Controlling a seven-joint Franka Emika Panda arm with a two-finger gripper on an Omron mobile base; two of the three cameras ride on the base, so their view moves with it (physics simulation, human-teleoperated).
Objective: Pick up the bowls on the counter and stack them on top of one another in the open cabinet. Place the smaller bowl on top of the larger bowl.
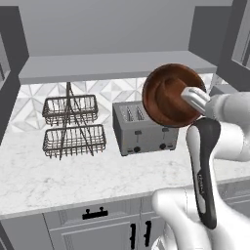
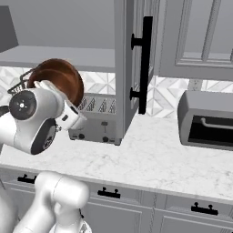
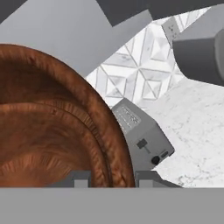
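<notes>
At the left of the left base view a two-tier wire basket rack (image 1: 73,126) stands on the white-grey marbled tabletop (image 1: 63,178), against the patterned tile backsplash. Above it, across the upper part of the frame, runs the flat grey shelf floor of the open cabinet (image 1: 97,66), with dark grey side walls at both ends. Right of the rack, at centre frame, sits a silver toaster (image 1: 139,129) with two dark knobs low on its front; no brand, label or writing can be read on it or on anything else. Just above and to the right of the toaster, in the upper right of the frame, the larger bowl (image 1: 172,95) hangs in the air, tilted nearly on edge, level with the front lip of the cabinet shelf and well clear of the tabletop. The pincer (image 1: 193,100) grips its rim at the right side, jaws narrowed onto the wooden wall. In the hand view the bowl's ridged reddish-brown wood (image 3: 52,127) takes up the left half of the frame, one dark fingertip on each side of its rim at the bottom. In the right base view a grey toaster oven (image 2: 207,120) with a dark glass door rests on the tabletop at the right edge.
</notes>
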